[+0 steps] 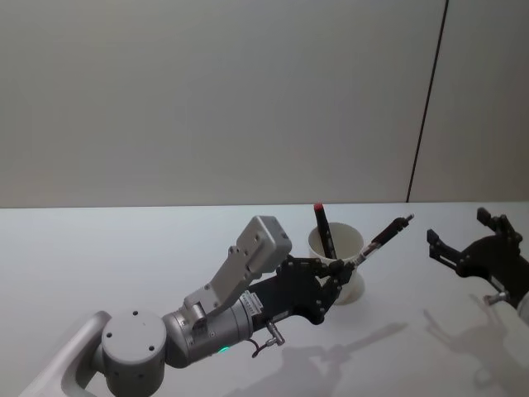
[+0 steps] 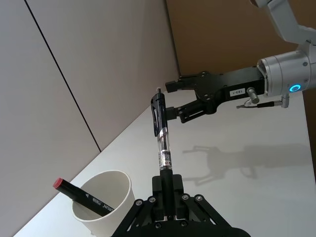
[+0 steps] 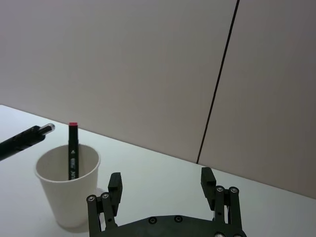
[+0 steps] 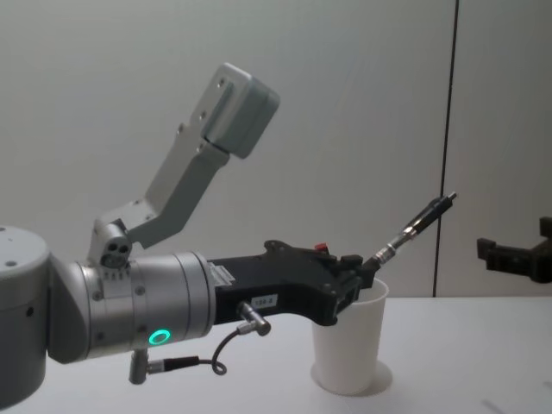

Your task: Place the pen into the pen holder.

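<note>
In the head view, the left gripper [image 1: 340,271] reaches over the white tabletop [image 1: 124,256] to the pen holder [image 1: 350,291], a white paper cup that stands upright. Its fingers pinch the low end of the pen [image 1: 383,237] just at the rim, on the side toward the robot's right. The pen is tilted, its free end up and to the right, outside the pen holder. A dark marker [image 1: 324,233] with a red cap stands inside the pen holder. The right gripper [image 1: 456,226] hangs to the right, well apart, with its fingers spread and nothing between them.

In the left wrist view, the fingers [image 2: 176,190] are closed on the pen [image 2: 162,143] below its clear barrel. The pen holder [image 2: 111,197] is just beside them, and the marker [image 2: 84,196] leans inside. Farther off, the right gripper [image 2: 170,100] is wide apart.

In the right wrist view, the right gripper [image 3: 161,180] is spread and holds nothing. The pen holder [image 3: 66,197] stands ahead with the marker [image 3: 73,155] in it. The pen's [image 3: 24,139] free end shows near the red cap.

In the chest view, the left gripper [image 4: 358,278] is at the rim of the pen holder [image 4: 349,349]. The pen [image 4: 414,226] slants up to the right from there. A small red spot behind the gripper is perhaps the marker's cap. The right gripper [image 4: 515,240] is at the right edge.
</note>
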